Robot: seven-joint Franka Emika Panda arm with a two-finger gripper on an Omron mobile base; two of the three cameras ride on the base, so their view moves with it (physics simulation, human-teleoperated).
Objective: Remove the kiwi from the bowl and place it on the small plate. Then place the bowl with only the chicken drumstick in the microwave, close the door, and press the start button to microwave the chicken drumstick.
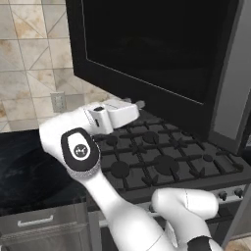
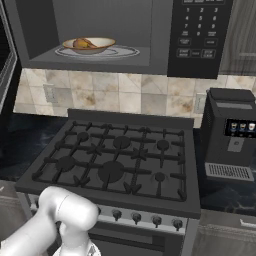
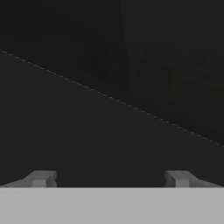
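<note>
Inside, cream bowl (image 2: 89, 45) holds golden-brown chicken drumstick (image 2: 82, 43).

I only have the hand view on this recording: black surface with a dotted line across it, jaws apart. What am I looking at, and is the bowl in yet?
Observer: That surface is the door of the microwave, swung open; the gripper faces it with open jaws.
Operator: And the bowl?
Observer: The bowl sits on the glass turntable inside the cavity.
Operator: What is in it?
Observer: The chicken drumstick; I see nothing green in the bowl.
Operator: What is underneath?
Observer: A gas stove, with a coffee machine to its right.
</note>
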